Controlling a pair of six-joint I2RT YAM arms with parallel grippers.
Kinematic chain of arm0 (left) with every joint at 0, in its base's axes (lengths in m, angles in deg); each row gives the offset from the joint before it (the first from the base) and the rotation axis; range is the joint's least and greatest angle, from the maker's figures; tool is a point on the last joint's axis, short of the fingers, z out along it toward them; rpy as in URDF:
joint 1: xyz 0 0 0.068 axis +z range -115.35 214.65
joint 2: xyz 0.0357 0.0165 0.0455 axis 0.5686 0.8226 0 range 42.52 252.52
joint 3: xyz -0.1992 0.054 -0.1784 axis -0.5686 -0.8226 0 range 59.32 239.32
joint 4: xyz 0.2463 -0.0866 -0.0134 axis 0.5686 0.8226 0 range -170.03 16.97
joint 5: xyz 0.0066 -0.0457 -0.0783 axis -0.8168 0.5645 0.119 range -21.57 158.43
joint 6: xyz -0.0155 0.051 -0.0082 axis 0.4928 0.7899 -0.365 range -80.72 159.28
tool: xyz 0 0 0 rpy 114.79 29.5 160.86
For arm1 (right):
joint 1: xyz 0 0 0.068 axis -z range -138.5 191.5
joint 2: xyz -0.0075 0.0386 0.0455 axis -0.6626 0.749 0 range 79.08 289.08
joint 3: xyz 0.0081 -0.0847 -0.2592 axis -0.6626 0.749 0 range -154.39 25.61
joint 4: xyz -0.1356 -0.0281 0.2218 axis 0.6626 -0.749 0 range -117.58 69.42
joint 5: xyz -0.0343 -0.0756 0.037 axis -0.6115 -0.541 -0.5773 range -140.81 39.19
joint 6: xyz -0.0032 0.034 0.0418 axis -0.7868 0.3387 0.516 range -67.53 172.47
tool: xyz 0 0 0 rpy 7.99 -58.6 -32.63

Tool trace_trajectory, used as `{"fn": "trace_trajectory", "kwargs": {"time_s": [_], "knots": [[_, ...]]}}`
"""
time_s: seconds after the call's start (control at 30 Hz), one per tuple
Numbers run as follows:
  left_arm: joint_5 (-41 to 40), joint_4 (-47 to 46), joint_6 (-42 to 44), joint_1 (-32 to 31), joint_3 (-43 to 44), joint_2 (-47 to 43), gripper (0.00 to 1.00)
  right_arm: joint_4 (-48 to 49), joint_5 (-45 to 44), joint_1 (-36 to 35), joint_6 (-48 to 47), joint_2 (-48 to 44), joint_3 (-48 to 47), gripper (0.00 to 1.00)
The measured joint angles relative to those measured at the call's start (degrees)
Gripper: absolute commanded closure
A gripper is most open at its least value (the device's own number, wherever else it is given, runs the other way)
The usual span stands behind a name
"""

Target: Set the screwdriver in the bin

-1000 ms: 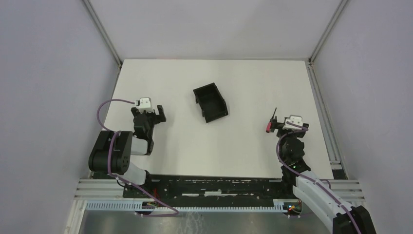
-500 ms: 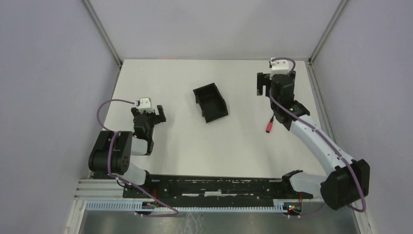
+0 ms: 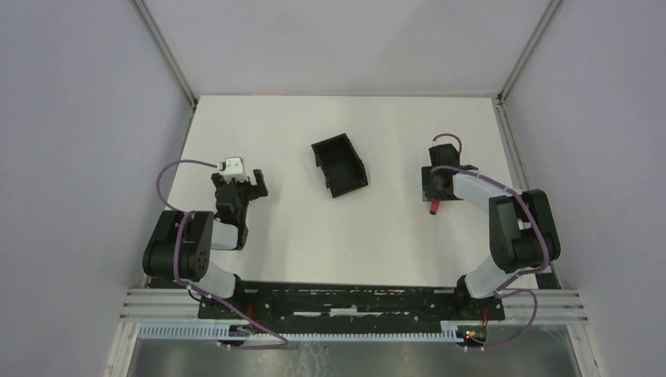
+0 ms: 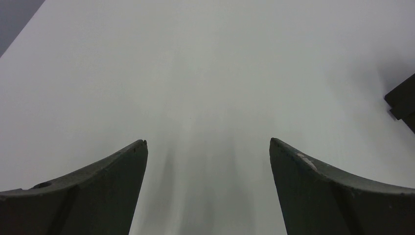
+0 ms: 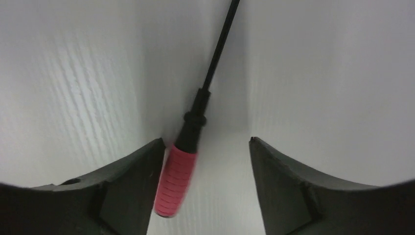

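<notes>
The screwdriver [image 5: 176,178], pink ribbed handle and thin black shaft, lies on the white table between the fingers of my right gripper [image 5: 205,141]. That gripper is open: its left finger touches the handle, while a gap separates the handle from the right finger. From above, only the pink handle end of the screwdriver [image 3: 433,209] shows below the right gripper [image 3: 434,188]. The black bin [image 3: 339,166] stands mid-table, left of it. My left gripper [image 4: 208,142] is open and holds nothing, hovering low over bare table at the left [image 3: 239,182].
A corner of the bin [image 4: 403,100] shows at the right edge of the left wrist view. Grey walls and metal rails [image 3: 518,161] border the white table [image 3: 314,236]. The right arm's elbow [image 3: 522,228] is folded near the right rail.
My right arm pulled back from the far right of the table and came down over the screwdriver, its jaws narrowing. The left arm, bin and screwdriver stayed put.
</notes>
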Motion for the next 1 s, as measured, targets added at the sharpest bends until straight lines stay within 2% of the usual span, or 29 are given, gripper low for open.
{"fn": "trace_trajectory", "kwargs": {"time_s": [0.1, 0.2, 0.23, 0.37, 0.5, 0.63, 0.77, 0.87, 1.0], "knots": [[0.0, 0.0, 0.0, 0.0, 0.0, 0.0, 0.0, 2.2, 2.7, 1.1, 1.1, 0.9, 2.9, 0.53], [0.0, 0.0, 0.0, 0.0, 0.0, 0.0, 0.0, 5.5, 5.5, 1.7, 1.6, 1.1, 4.2, 0.92], [0.0, 0.0, 0.0, 0.0, 0.0, 0.0, 0.0, 6.5, 6.7, 1.8, 2.0, 1.1, 4.5, 1.0], [0.0, 0.0, 0.0, 0.0, 0.0, 0.0, 0.0, 5.6, 7.8, 2.6, 1.2, 0.9, 3.8, 1.0], [0.0, 0.0, 0.0, 0.0, 0.0, 0.0, 0.0, -2.1, 8.9, 3.3, -0.5, 1.1, -1.6, 1.0], [0.0, 0.0, 0.0, 0.0, 0.0, 0.0, 0.0, -12.9, 10.7, 3.3, -3.4, 1.6, -17.6, 1.0], [0.0, 0.0, 0.0, 0.0, 0.0, 0.0, 0.0, -19.1, 11.6, 3.5, -5.7, 1.7, -33.9, 1.0], [0.0, 0.0, 0.0, 0.0, 0.0, 0.0, 0.0, -21.5, 12.2, 3.8, -6.1, 1.6, -40.5, 1.0], [0.0, 0.0, 0.0, 0.0, 0.0, 0.0, 0.0, -22.4, 13.5, 4.0, -4.8, 1.6, -42.5, 1.0]]}}
